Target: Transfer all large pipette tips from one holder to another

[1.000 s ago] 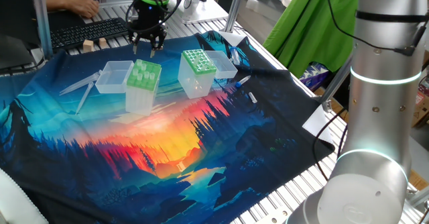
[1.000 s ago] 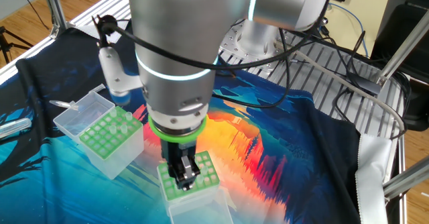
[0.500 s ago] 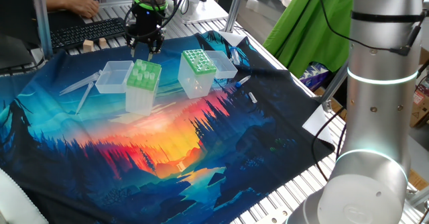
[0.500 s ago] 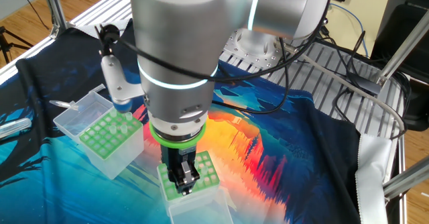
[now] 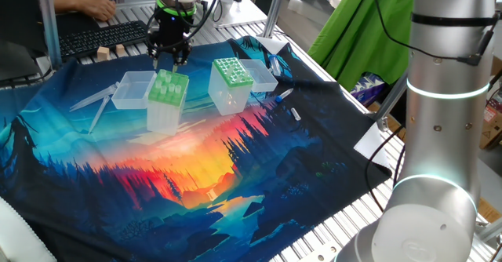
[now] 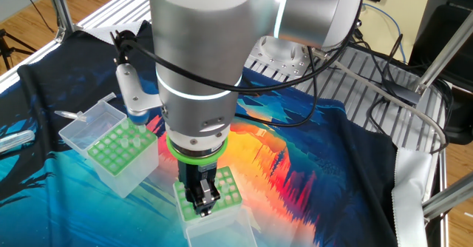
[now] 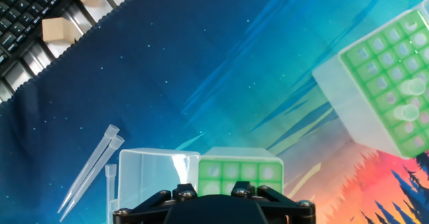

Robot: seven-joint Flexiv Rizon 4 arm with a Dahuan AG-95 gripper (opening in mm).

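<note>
While a few large pipette tips (image 7: pixel 410 87) stand upright in the dotted-top holder (image 5: pixel 232 72), that box sits at 3 o'clock of the plain-top holder (image 5: pixel 166 89), close by, likely to keep transfers short. The gripper (image 5: pixel 170 58) hangs at its 12 o'clock, pointing down with jaws wide and empty, probably lining up a pick. Tips in the plain holder can be made out.

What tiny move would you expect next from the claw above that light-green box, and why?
Probably a gentle closing of the claw. It points straight down just over the light-green holder with its jaws apart, so pinching a tip there seems the likely next step before carrying it to the dotted holder. I cannot make out a tip between the jaws.
</note>
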